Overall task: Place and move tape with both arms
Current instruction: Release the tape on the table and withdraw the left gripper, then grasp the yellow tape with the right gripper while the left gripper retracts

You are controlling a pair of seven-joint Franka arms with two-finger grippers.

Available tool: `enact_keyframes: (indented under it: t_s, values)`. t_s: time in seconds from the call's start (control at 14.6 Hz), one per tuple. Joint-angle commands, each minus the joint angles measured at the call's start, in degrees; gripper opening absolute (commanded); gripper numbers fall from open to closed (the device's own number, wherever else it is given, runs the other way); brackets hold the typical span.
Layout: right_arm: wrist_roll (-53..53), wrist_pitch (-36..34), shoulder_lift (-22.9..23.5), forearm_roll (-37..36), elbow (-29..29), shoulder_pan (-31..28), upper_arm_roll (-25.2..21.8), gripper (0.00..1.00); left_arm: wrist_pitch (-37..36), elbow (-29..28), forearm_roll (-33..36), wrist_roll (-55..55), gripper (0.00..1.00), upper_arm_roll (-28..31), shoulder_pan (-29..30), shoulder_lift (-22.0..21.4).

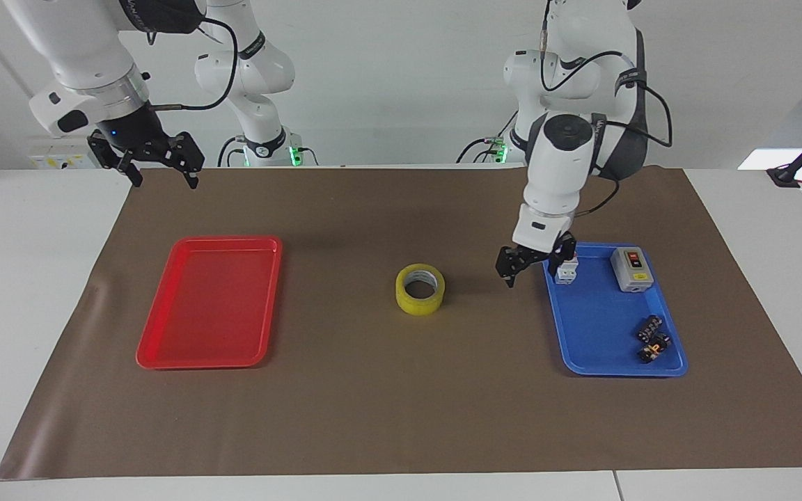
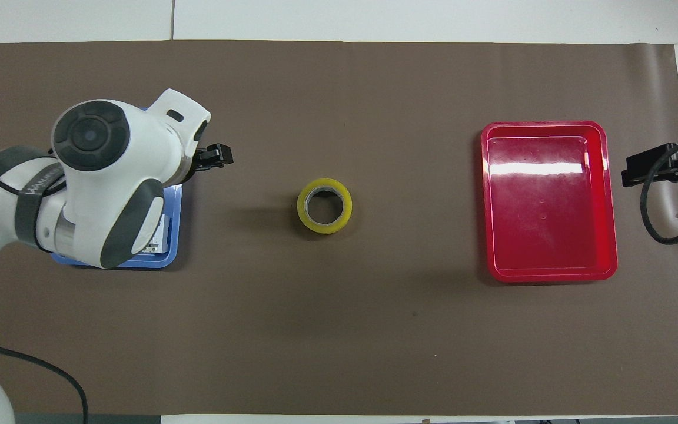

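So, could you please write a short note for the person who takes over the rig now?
Left claw: open, holds nothing, over the mat at the edge of the blue tray.
Right claw: open, waits high over the mat's side edge, near the red tray.
Tape: lies flat mid-mat, between the two trays, touched by nothing.
Done: tape placed on the mat.
Left: probably the right arm takes the tape to the red tray, which holds nothing.
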Motion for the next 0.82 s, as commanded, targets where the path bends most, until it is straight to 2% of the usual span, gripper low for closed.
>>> enact_keyframes:
  t_s: [0.0, 0.14, 0.34, 0.55, 0.62, 0.76]
  values:
    - [-1.94, -1.13, -0.54, 0.36, -0.39, -0.01, 0.77, 1.00, -5.55, 2.32, -5.54, 9.48, 1.00, -0.16, 5.36, -2.79]
    - [-1.86, -2.54, -0.45, 0.88, -0.03, -0.01, 3.31, 1.00, -12.05, 7.15, -6.79, 15.38, 1.00, 0.02, 8.62, -2.53]
    - [1.55, 0.08, 0.59, 1.06, -0.82, 0.08, 10.95, 1.00, -19.44, 12.70, -6.97, 20.84, 1.00, 0.10, 11.97, -2.44]
    - [9.53, 4.73, 7.70, 0.97, 1.62, 0.17, 19.83, 1.00, -25.16, 17.27, -6.97, 23.75, 1.00, 0.19, 13.90, -2.09]
    - [13.83, 8.40, 10.77, 0.89, 2.07, 1.39, 22.20, 1.00, -26.40, 18.07, -6.97, 24.54, 1.00, 0.28, 14.43, -2.09]
    - [17.47, 15.62, 14.65, 0.45, 1.64, 6.12, 22.67, 1.00, -28.25, 18.51, -6.97, 25.78, 1.00, 0.45, 14.96, -2.43]
